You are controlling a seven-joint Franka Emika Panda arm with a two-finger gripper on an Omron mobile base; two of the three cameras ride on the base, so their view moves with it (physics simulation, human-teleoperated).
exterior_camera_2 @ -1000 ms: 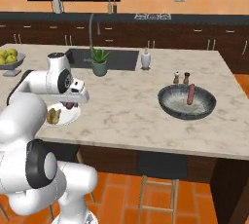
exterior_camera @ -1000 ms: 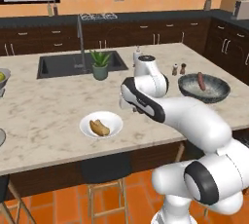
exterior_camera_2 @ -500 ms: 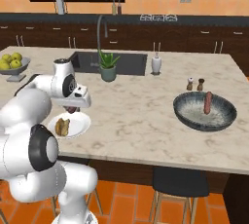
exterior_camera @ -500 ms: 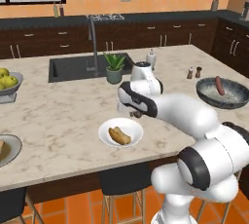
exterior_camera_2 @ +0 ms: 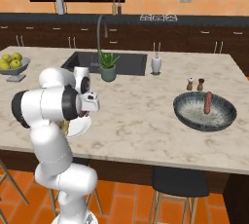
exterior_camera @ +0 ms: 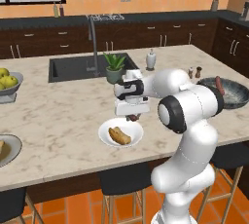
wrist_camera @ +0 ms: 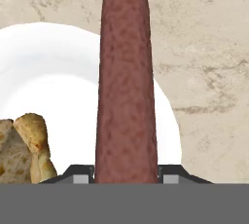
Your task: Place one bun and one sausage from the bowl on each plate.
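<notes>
A reddish-brown sausage (wrist_camera: pixel 126 86) is clamped between the fingers of my gripper (wrist_camera: pixel 126 177), which is shut on it. It hangs just above the right rim of the white plate (exterior_camera: pixel 109 126), where a bun (exterior_camera: pixel 119 135) lies. In the hand view the bun (wrist_camera: pixel 24 145) sits at the lower left of the white plate (wrist_camera: pixel 58 72). My gripper (exterior_camera: pixel 132 117) stands over the plate's far right edge. The dark bowl (exterior_camera: pixel 232 99) at the far right holds another sausage (exterior_camera: pixel 220 85). A light grey plate (exterior_camera: pixel 12 151) at the left edge carries a bun (exterior_camera: pixel 1 146), cut off by the frame.
A pedestal bowl of yellow fruit (exterior_camera: pixel 7 82) stands at the far left. Behind the plate are a sink (exterior_camera: pixel 78 66) with faucet, a potted plant (exterior_camera: pixel 115 67), a white dispenser (exterior_camera: pixel 151 60), and salt and pepper shakers (exterior_camera: pixel 194 72) beside the bowl.
The camera has driven along the counter, so the whole scene slid right. My gripper, still holding the sausage, has sunk a little toward the white plate.
</notes>
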